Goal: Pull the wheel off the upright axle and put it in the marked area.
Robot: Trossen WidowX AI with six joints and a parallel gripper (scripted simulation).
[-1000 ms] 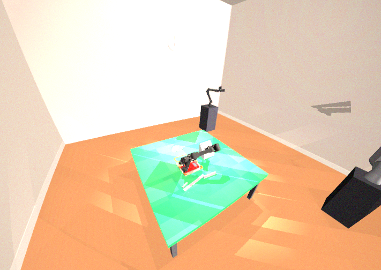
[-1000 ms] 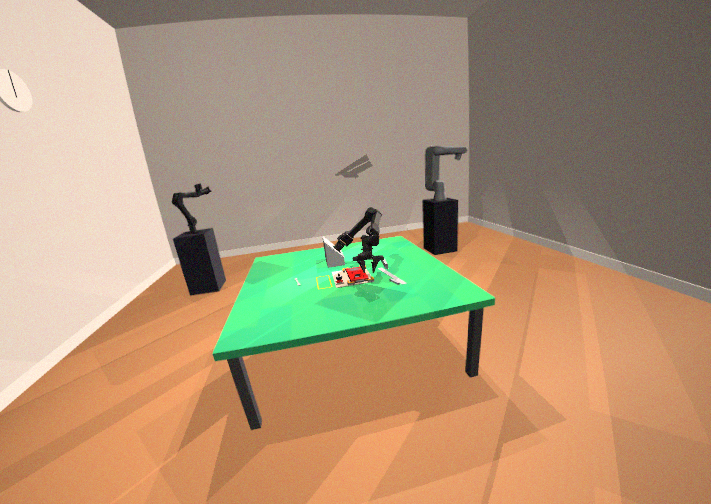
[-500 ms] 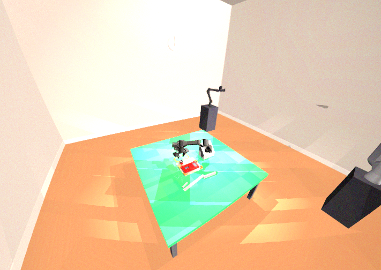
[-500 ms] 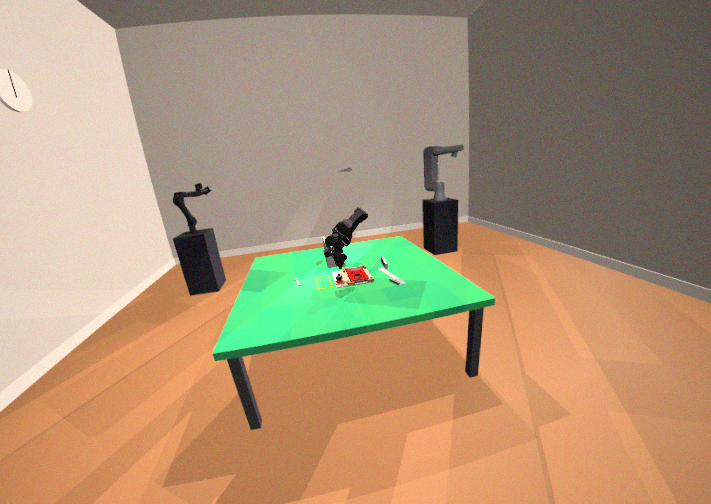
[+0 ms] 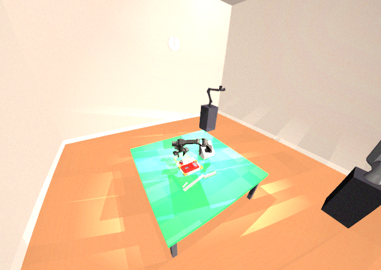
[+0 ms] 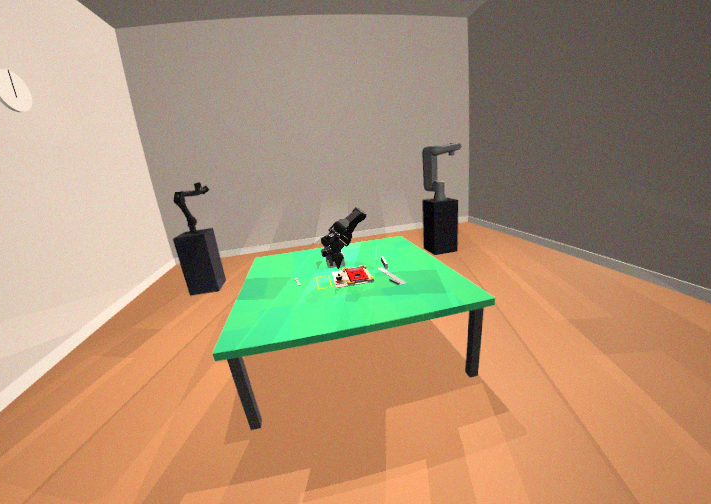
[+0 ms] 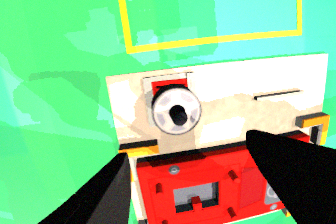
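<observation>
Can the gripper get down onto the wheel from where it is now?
Probably yes. The gripper is open and holds nothing, and in the wrist view the wheel sits on its axle just ahead of the fingers, with nothing lying between them or over it.

Single arm (image 5: 194, 142) stretched out roughly level from its base (image 5: 206, 152), wrist bent down at the far end. Gripper (image 5: 177, 153) points downward, hanging above the table. Exterior view: gripper (image 6: 335, 257) hangs nose-down. Wrist view: gripper (image 7: 200, 197), two dark fingers spread partway, nothing between them, touching nothing.
</observation>
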